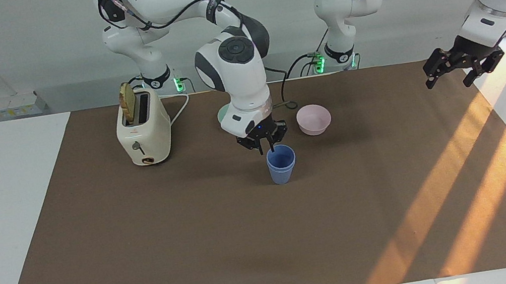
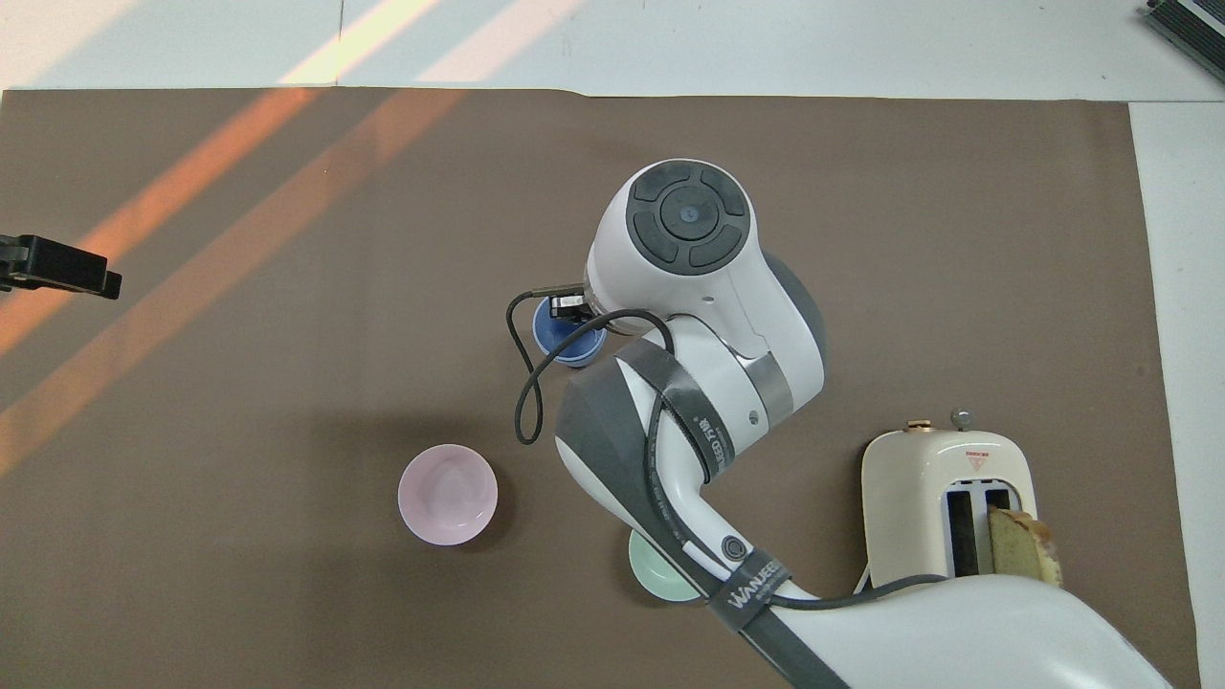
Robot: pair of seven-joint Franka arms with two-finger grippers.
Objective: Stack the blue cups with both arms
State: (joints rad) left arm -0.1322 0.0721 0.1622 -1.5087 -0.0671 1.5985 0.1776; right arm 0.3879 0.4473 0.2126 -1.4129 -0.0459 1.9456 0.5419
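Standing nested on the brown-covered surface point(image 1: 147, 238), the blue cups point(image 1: 281, 165) are sitting farther from the robots than the pink bowl point(image 1: 314, 119). The right end effector point(image 1: 265, 146) is hovering just over the cups, fingers parted and released. The left end effector point(image 1: 463, 63) is waiting, spread wide, toward the left arm's end.

Blue cups point(image 1: 281, 164), pink bowl point(image 1: 314, 119), mint-green bowl point(image 2: 660, 581), cream toaster point(image 1: 142, 128)
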